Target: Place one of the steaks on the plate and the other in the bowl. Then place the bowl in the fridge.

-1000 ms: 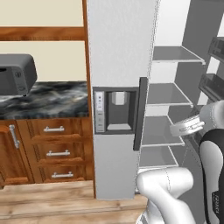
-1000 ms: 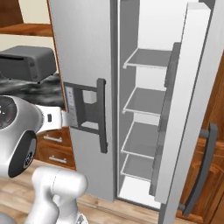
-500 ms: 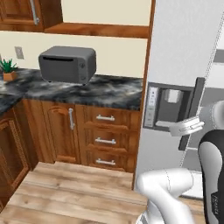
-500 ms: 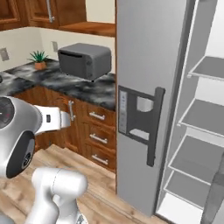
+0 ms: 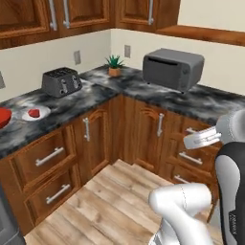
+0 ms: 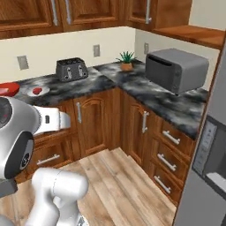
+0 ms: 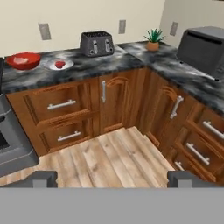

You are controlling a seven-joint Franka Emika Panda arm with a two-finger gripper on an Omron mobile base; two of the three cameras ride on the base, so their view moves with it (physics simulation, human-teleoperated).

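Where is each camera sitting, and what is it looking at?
Left base view: sits behind the arm on its left, faces the corner counter with the toaster; white arm rises at lower right.
Right base view: behind on the right, faces the same corner, fridge at right; arm at lower left.
Hand view: looks along the open gripper at the floor and cabinets; finger tips at bottom.
All share the toaster, potted plant, red bowl and plate.

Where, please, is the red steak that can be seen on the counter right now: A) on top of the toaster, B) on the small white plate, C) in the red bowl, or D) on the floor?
B: the steak lies on the white plate, between the red bowl and the toaster.
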